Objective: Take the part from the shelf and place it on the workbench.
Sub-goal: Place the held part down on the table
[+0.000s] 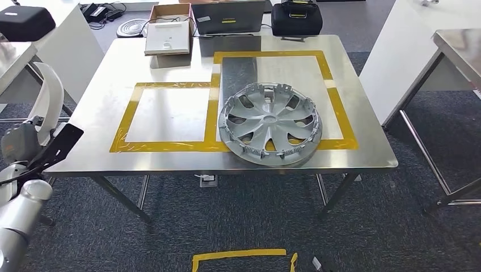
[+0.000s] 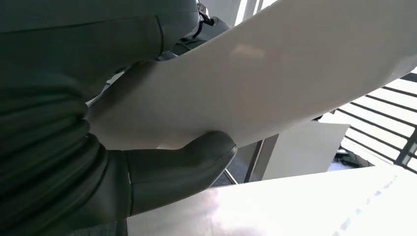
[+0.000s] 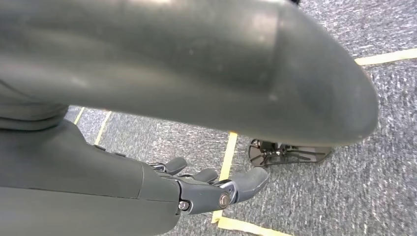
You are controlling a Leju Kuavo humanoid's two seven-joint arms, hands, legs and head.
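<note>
My left hand (image 1: 20, 144) is at the lower left, off the workbench's left front corner, and grips a white curved part (image 1: 50, 96) that rises above it. In the left wrist view the thumb (image 2: 187, 162) presses under the white part (image 2: 275, 73) while the fingers wrap over it. The steel workbench (image 1: 170, 62) carries two yellow-taped rectangles; the left one (image 1: 170, 113) frames bare metal. My right hand (image 3: 216, 189) hangs over grey carpet, its fingers loosely extended and holding nothing.
A silver wheel cover (image 1: 270, 122) lies in the right taped rectangle. A white box (image 1: 167, 37), a dark laptop (image 1: 230, 17) and a black bag (image 1: 296, 18) line the far edge. Another steel table (image 1: 459, 51) stands to the right. Yellow tape (image 1: 238, 256) marks the floor.
</note>
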